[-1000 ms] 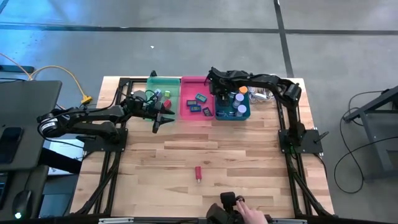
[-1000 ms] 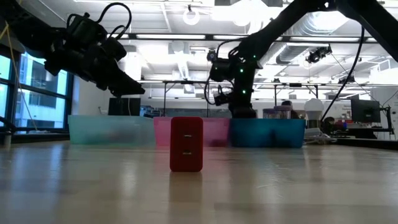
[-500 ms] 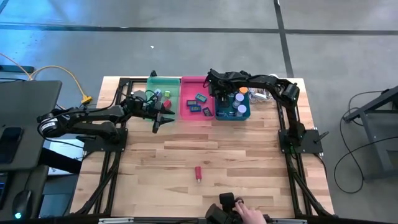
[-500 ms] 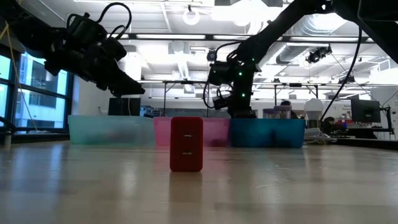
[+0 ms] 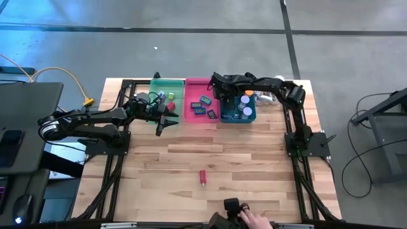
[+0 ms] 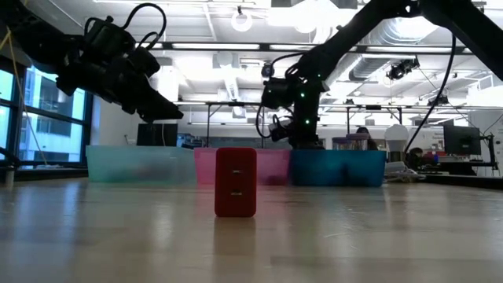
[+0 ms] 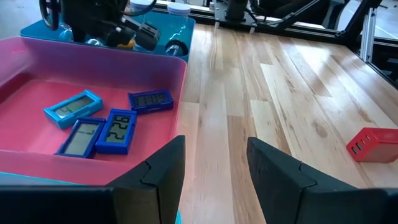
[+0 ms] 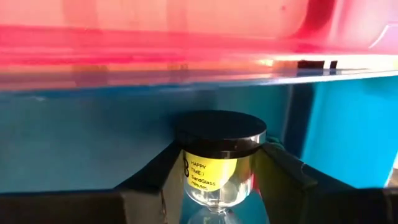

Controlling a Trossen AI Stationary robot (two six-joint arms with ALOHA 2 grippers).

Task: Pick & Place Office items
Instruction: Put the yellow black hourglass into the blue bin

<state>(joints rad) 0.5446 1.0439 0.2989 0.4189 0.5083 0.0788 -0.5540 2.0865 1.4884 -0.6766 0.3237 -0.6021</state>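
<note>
1. On the pale wooden table (image 5: 254,159), a red block (image 5: 202,176) lies alone.
2. Left end effector (image 7: 211,165) hovers open, empty, by the pink tray (image 7: 37,62).
3. Right end effector (image 8: 214,171) brackets a sandglass (image 8: 214,165) inside the teal tray (image 5: 236,118); grip unclear.
4. Beyond, a lit workshop ceiling (image 6: 236,23).

The overhead camera looks down at an angle on the whole pale wooden table (image 5: 216,159). The low camera sits at tabletop height at the near edge, facing the far row of trays; both catch the small red block (image 5: 202,176). The left wrist camera looks across the pink plastic tray (image 7: 37,68). The right wrist camera sits close inside the teal plastic tray (image 8: 81,143).
</note>
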